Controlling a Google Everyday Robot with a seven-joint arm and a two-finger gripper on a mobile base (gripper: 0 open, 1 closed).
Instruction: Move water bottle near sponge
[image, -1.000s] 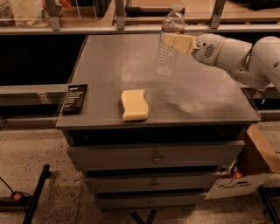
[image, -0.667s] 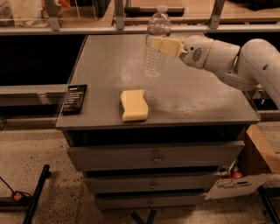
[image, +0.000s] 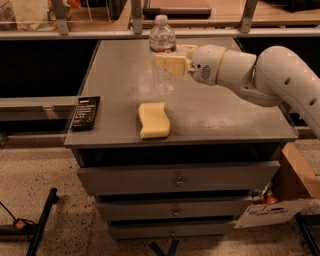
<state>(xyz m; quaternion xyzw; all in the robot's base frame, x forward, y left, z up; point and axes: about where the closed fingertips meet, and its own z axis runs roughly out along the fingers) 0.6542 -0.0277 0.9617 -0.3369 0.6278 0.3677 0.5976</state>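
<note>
The water bottle (image: 163, 55) is clear with a white cap and a dark-and-red label band. It stands upright over the grey cabinet top (image: 225, 112). My gripper (image: 170, 60) reaches in from the right and is shut on the bottle's upper body, just under the label. The pale yellow sponge (image: 154, 120) lies flat near the front edge, a short way in front of the bottle's base. I cannot tell whether the bottle's base touches the top.
A flat black card with white text (image: 86, 112) lies at the front left corner. My white arm (image: 270, 75) spans the right side above the top. Drawers (image: 177, 177) are below; a cardboard box (image: 295, 185) sits on the floor at right.
My gripper has carried the bottle leftward across the top, from the back right to a spot just behind the sponge.
</note>
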